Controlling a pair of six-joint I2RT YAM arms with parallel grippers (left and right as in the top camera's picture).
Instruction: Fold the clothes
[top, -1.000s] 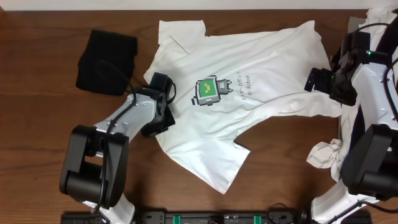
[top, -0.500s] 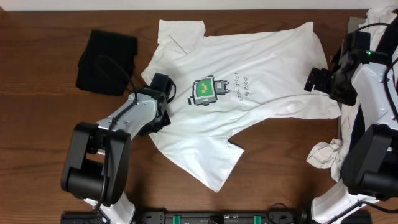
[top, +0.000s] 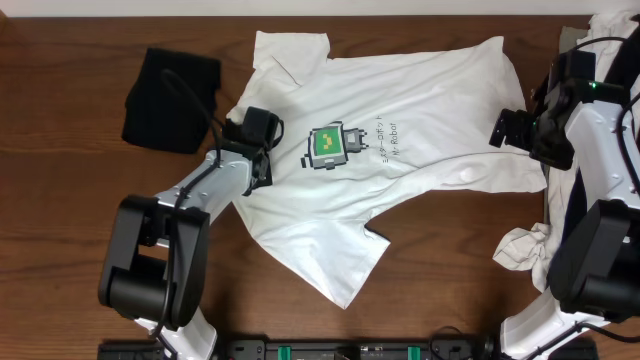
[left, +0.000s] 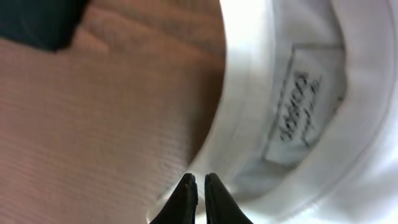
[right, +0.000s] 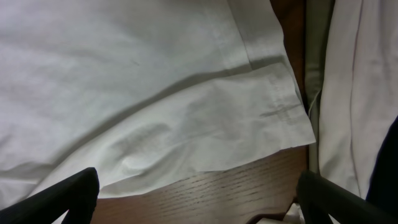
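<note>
Fabric like this white T-shirt (top: 400, 170) is limp and light, so pinch its edges. It lies spread on the table (top: 80, 200). Your left end effector (left: 200, 186) is closed at the collar; your right end effector (top: 507, 128) gapes over a hem corner.

one white t-shirt (top: 420, 130), one black garment (top: 172, 98), and one white heap (top: 522, 248) at the right edge, its pieces too bunched to count. one tabletop (top: 60, 150). two arms, left arm (top: 205, 188) and right arm (top: 600, 120), with one hand each: left hand (top: 262, 128), right hand (top: 505, 128).
</note>
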